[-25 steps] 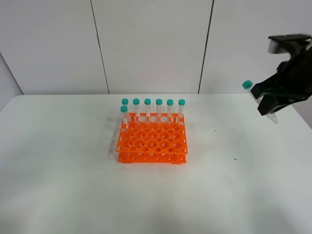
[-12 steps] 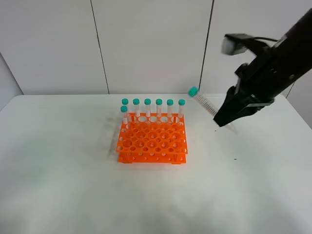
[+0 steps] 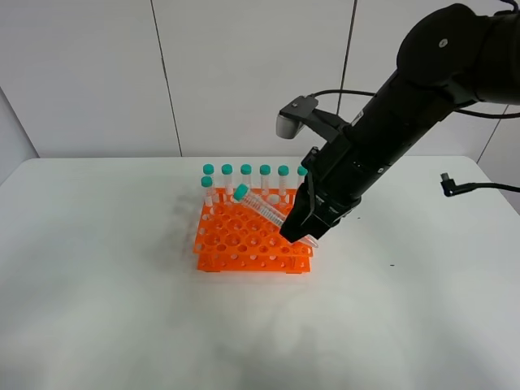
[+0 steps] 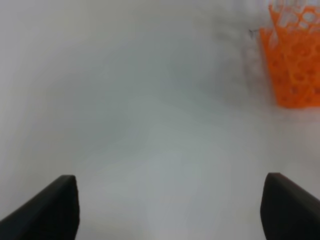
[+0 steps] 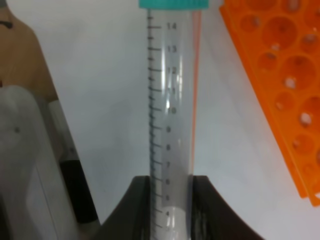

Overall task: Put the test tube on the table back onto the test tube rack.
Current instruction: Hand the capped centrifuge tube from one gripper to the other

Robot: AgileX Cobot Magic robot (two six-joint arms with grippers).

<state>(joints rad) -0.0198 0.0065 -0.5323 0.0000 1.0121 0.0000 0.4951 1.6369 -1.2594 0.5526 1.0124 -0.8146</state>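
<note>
My right gripper point(image 3: 302, 231) is shut on the test tube point(image 3: 262, 208), a clear tube with a teal cap. It holds the tube by its lower end, slanted over the right part of the orange test tube rack point(image 3: 244, 242), cap pointing up and to the left. The right wrist view shows the graduated test tube point(image 5: 170, 95) clamped between the right gripper point(image 5: 170, 202) fingers, with the rack point(image 5: 282, 85) beside it. Several identical tubes point(image 3: 255, 180) stand along the rack's back row. My left gripper point(image 4: 170, 210) is open over the bare white table point(image 4: 150, 125); the rack's corner point(image 4: 295, 65) lies ahead of it.
The rack stands near the middle of the white table point(image 3: 114, 309). A black cable with a plug point(image 3: 452, 184) hangs at the right, in front of the table's far edge. Grey wall panels close off the back.
The right arm has swung from the right edge leftward and down, carrying the test tube over the rack. The tube now tilts more steeply toward the left.
</note>
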